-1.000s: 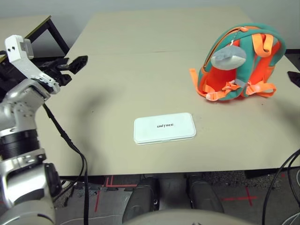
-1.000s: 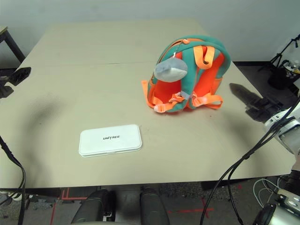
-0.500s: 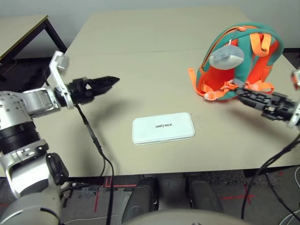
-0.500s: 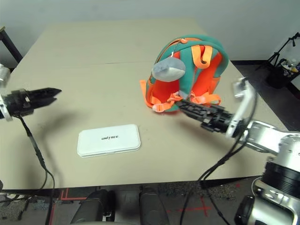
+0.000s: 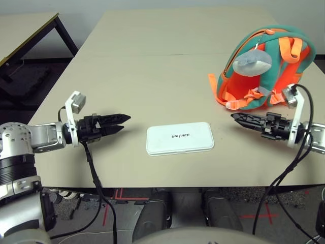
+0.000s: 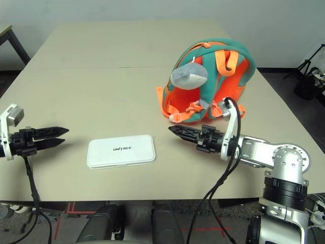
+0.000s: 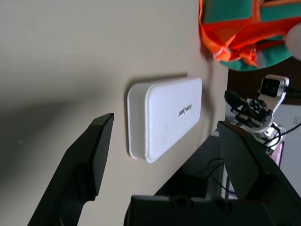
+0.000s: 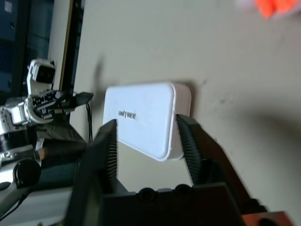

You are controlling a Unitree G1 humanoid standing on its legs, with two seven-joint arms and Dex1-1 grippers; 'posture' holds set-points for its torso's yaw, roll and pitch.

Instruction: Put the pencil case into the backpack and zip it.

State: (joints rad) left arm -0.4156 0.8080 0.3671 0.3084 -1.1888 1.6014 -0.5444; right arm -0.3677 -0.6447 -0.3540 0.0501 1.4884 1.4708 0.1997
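Both arms have swung in low toward the pencil case [image 5: 180,138], flat on the tabletop [image 5: 152,76] between them: left end effector [image 5: 120,123] spread wide, right end effector [image 6: 175,131] half-closed, both empty. The backpack [image 5: 264,68] stands behind the case, untouched; pickup looks imminent.

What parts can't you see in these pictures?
- Backpack zipper opening: head views show its orange strap side; open or zipped, cannot tell.
- Backpack in the left wrist view: cut off by the picture's edge.
- Pencil case underside: it lies flat on the table.
- Plush charm details: too small.
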